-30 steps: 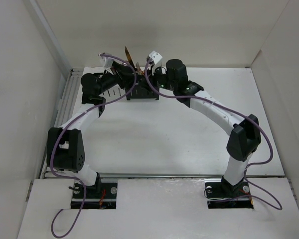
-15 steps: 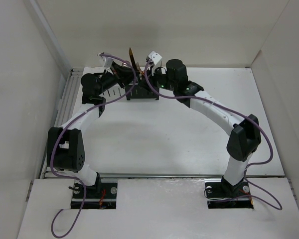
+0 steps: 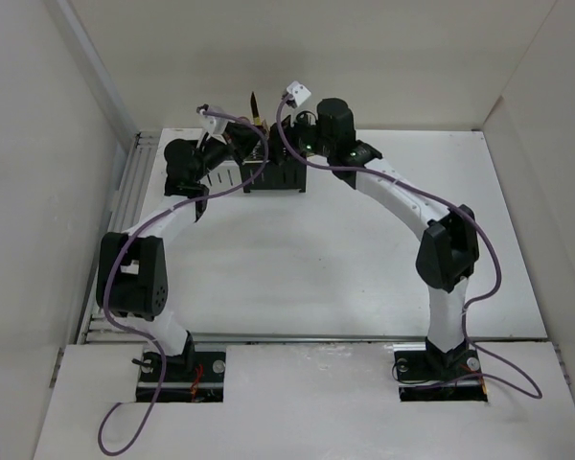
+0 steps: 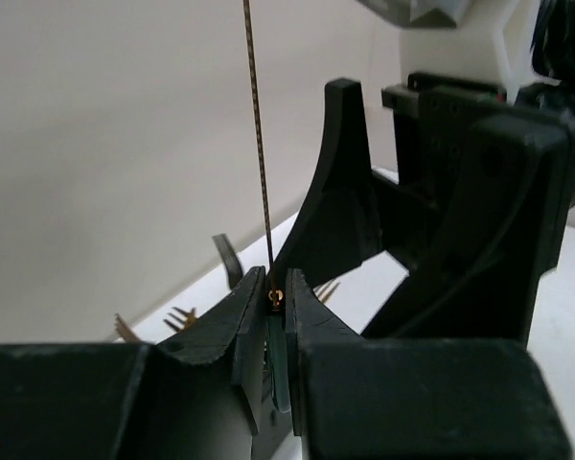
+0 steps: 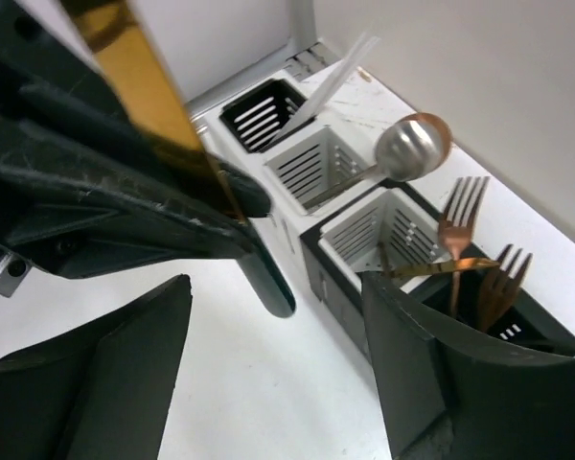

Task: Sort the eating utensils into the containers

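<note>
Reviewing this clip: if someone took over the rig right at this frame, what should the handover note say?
Left claw: shut on a slim gold utensil, held upright with its dark end down, near the caddy row and not yet in a caddy.
Right claw: open and empty, close beside the left one.
Done: the spoon stands in a white caddy. Two forks are in the black end caddy. The white sticks are towards the other end of the row.
Left: put the held utensil into its caddy. No other loose cutlery is in view, though the arms hide part of the scene.
</note>
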